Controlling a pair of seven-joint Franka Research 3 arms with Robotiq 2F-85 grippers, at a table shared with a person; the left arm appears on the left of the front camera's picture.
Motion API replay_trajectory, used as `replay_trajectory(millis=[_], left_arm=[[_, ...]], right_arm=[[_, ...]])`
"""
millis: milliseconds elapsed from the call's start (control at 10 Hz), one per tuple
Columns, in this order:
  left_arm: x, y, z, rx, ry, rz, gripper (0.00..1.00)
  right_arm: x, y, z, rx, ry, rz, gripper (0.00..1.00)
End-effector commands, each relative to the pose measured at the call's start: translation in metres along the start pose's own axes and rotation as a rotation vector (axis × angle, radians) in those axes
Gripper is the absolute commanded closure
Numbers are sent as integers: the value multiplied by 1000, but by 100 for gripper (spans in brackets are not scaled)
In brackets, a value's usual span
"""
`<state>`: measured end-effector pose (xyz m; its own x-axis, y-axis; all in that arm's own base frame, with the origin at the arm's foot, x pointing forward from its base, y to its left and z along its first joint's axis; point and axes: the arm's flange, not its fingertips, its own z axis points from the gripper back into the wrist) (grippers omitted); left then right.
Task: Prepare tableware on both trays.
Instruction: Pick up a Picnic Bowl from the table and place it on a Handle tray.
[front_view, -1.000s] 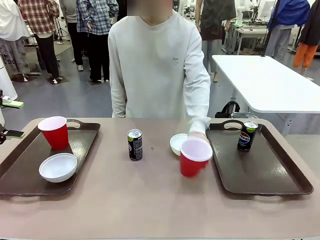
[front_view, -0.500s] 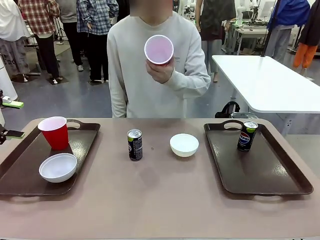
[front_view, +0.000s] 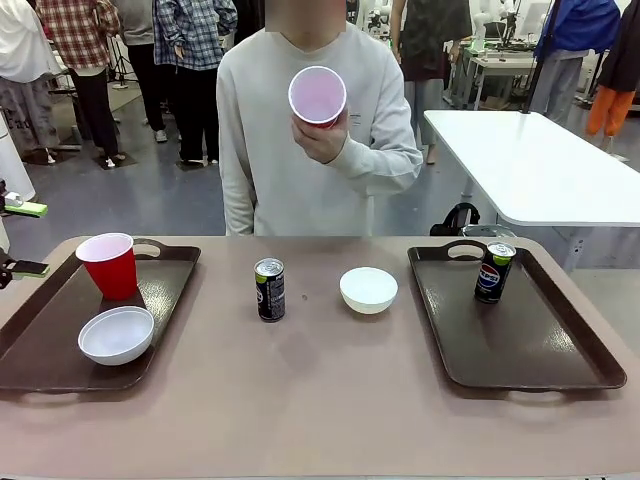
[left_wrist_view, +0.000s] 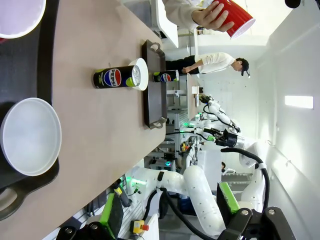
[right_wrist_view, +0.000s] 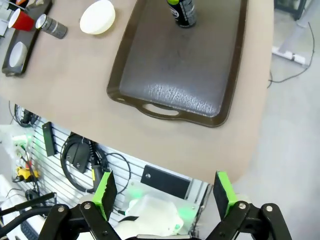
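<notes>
Tableware is spread over the shared table. On the left tray (front_view: 45, 345) a red cup (front_view: 110, 265) stands upright at the far end, with a shallow white bowl (front_view: 116, 334) just beside it on the side nearer me. On the right tray (front_view: 530, 350) a blue Pepsi can (front_view: 494, 271) stands upright close to the far handle.

Between the two trays, on the bare table (front_view: 300, 400), a dark can (front_view: 269, 289) stands upright. A second white bowl (front_view: 368, 289) sits to its right, near it but not touching.

Across the table, a person in a pale sweatshirt holds the second red cup (front_view: 318, 97) at chest height in one hand (front_view: 325, 140), well above the tabletop. The cup is tipped so that its pale inside faces my front camera.

My left pincer (left_wrist_view: 169, 207) is held clear of the tabletop with its green-padded fingers spread wide and empty. Its rolled view looks along the table past the bowl on the left tray to the dark can and the far tray.

My right pincer (right_wrist_view: 164, 192) is also spread wide and grips nothing. It hangs high off the table's near edge, looking down over the right tray's near handle at the Pepsi can on the tray's far end.
</notes>
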<state>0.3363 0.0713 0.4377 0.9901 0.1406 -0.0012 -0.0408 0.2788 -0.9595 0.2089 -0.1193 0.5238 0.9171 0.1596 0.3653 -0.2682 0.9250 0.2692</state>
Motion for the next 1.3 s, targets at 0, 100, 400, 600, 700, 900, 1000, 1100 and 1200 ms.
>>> replay_trajectory(millis=[0, 100, 400, 600, 700, 900, 1000, 1100, 1200], left_arm=[[-2, 1, 2, -5, 6, -17, 0], [-2, 1, 2, -5, 6, -17, 0], [-2, 1, 2, -5, 6, -17, 0], [-2, 1, 2, -5, 6, -17, 0], [-2, 1, 2, -5, 6, -17, 0], [-2, 1, 2, -5, 6, -17, 0], [-2, 1, 2, -5, 6, -17, 0], [-2, 1, 2, -5, 6, -17, 0], [-2, 1, 2, -5, 6, -17, 0]], right_arm=[[1, -2, -1, -13, 6, -16, 0], [0, 0, 0, 0, 0, 0, 0], [31, 84, -46, -127, 185, 257, 0], [39, 118, -87, -175, 310, 329, 0], [28, 118, -83, -222, 341, 368, 0], [-8, 93, -39, -262, 332, 414, 0], [-17, 80, -30, -258, 310, 384, 0], [-18, 71, -32, -241, 318, 356, 0], [-14, 70, -37, -216, 329, 361, 0]])
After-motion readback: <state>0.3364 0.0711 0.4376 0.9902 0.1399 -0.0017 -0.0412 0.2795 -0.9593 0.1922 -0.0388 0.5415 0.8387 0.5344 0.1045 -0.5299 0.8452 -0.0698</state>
